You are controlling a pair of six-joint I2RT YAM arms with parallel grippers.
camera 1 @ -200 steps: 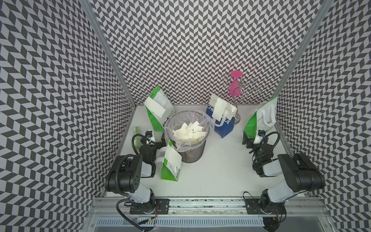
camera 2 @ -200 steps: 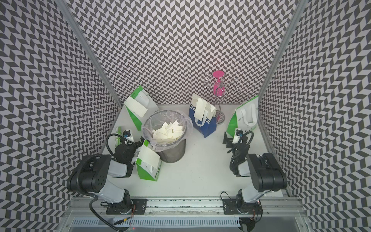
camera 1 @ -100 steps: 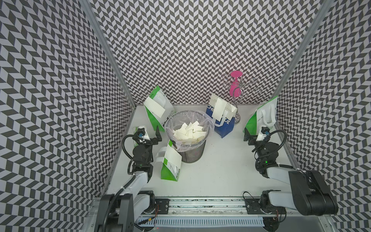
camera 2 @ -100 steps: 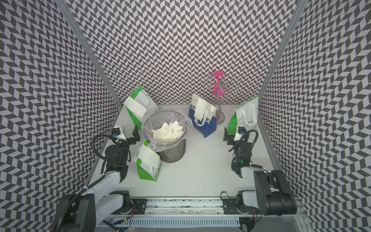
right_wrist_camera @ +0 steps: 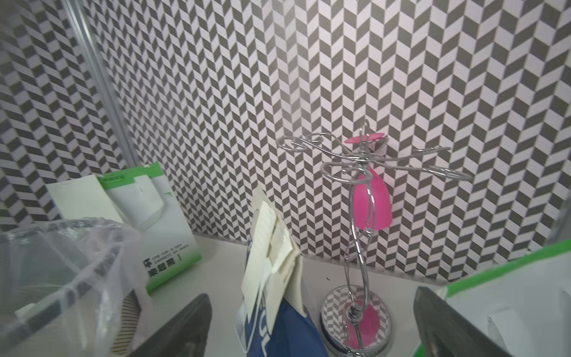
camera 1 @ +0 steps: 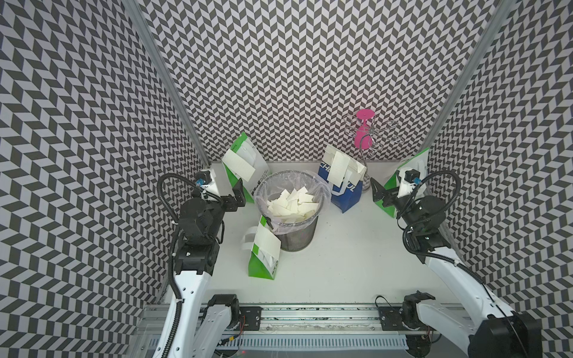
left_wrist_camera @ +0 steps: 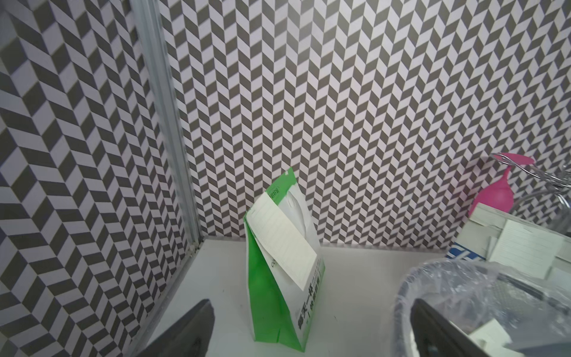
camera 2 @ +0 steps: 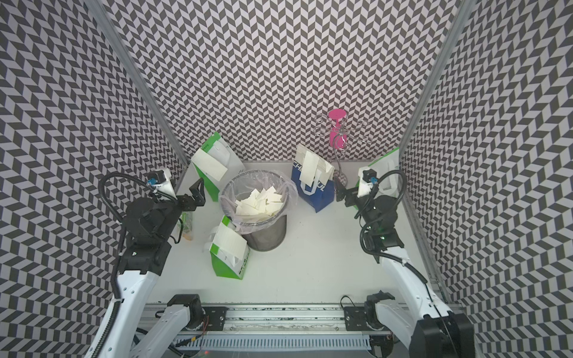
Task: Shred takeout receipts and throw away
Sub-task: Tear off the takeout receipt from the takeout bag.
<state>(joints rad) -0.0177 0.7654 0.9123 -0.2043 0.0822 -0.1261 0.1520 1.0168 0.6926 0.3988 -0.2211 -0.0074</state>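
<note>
Whole takeout receipts hang on three bags: the back-left green bag (camera 1: 238,165) (camera 2: 209,165) (left_wrist_camera: 281,244), the blue bag (camera 1: 338,169) (camera 2: 308,170) (right_wrist_camera: 258,250) and the front green bag (camera 1: 266,243) (camera 2: 229,243). Torn white scraps (camera 1: 293,203) (camera 2: 259,201) fill the plastic-lined mesh bin (camera 1: 297,235) (camera 2: 266,235). My left gripper (camera 1: 236,196) (camera 2: 197,195) (left_wrist_camera: 310,301) is open and empty, a short way in front of the back-left green bag. My right gripper (camera 1: 377,193) (camera 2: 341,193) (right_wrist_camera: 311,292) is open and empty, just right of the blue bag.
Another green bag (camera 1: 412,167) (camera 2: 384,167) (right_wrist_camera: 509,278) leans at the right wall behind my right wrist. A wire rack with a pink glass (camera 1: 364,136) (camera 2: 338,130) (right_wrist_camera: 372,201) stands at the back. A small green item (camera 2: 186,223) lies beside my left arm.
Both arms have unfolded from low near the front rail and risen. The grippers moved back toward the bags, staying open.
</note>
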